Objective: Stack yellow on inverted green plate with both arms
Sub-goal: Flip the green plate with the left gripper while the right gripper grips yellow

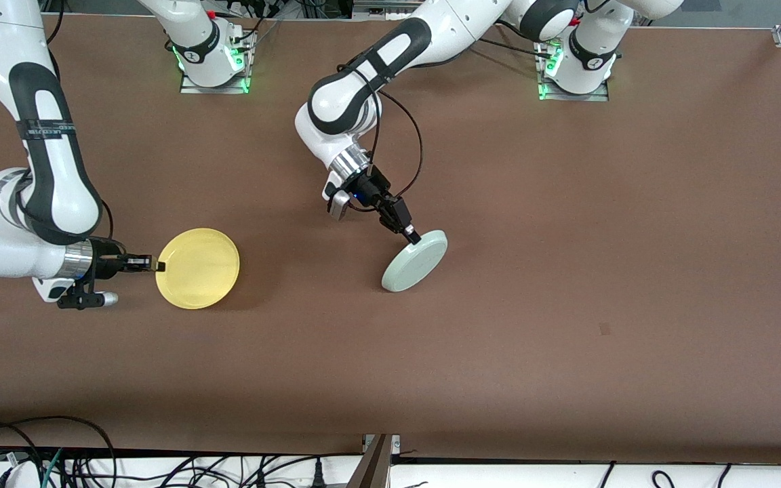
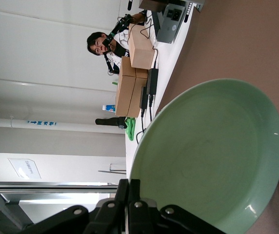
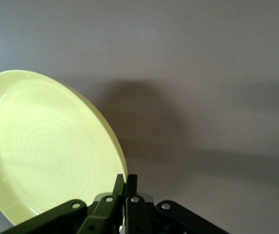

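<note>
1. A black band [image 1: 45, 127] goes around the right arm [image 1: 51, 169]. It has small white letters, but they are too tiny to read.
2. In the left wrist view, a white sign [image 2: 24, 168] hangs on the wall, and a white pipe [image 2: 42, 124] has blue marks. No words can be read there.

White jointed arms [image 1: 51, 169], black bands, silver wrists, black cables.

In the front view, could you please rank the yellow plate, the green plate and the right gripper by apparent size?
1. Yellow plate, shown nearly face-on.
2. Green plate, tilted, so it looks narrower; true size unsure.
3. Right gripper, clearly smallest.
</note>
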Controlling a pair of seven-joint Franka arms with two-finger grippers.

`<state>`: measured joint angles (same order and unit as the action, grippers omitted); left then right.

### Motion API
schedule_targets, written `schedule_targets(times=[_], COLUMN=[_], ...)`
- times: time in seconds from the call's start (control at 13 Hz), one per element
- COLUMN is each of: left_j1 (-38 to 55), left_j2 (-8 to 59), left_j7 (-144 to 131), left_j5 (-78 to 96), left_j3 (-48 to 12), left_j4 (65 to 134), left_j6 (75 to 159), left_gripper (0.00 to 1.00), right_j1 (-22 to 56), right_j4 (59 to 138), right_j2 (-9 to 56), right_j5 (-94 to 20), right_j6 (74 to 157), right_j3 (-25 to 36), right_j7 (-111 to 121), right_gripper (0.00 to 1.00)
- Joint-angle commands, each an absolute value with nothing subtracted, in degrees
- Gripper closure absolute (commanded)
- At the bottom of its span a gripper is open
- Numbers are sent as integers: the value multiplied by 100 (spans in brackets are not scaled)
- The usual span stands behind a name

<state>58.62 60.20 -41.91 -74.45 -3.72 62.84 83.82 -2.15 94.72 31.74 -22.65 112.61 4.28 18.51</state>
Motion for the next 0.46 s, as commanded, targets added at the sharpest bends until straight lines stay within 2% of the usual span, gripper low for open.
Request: schedule_targets(times=[0.0, 0.08, 0.39], left_j1=[6020, 6047, 6161], left_j2=[6223, 6223, 6144], left_j7=[-4140, -4140, -4516], left_j5=[-7506, -7488, -6393], left_j3=[-360, -386, -466], left_j4=[6108, 6108, 6012], left_j6=[8385, 8376, 8385], left_gripper=[52, 38, 34], right_j1=[-272, -290, -246], right_j4=[8932, 8808, 8728], right_j2=[3129, 3129, 3129], right_j5=[-2373, -2364, -2355], right_j6=[10471, 10320, 10266], right_j3=[413, 422, 413], right_j7=[1934, 1934, 1925], right_gripper=[100, 100, 100])
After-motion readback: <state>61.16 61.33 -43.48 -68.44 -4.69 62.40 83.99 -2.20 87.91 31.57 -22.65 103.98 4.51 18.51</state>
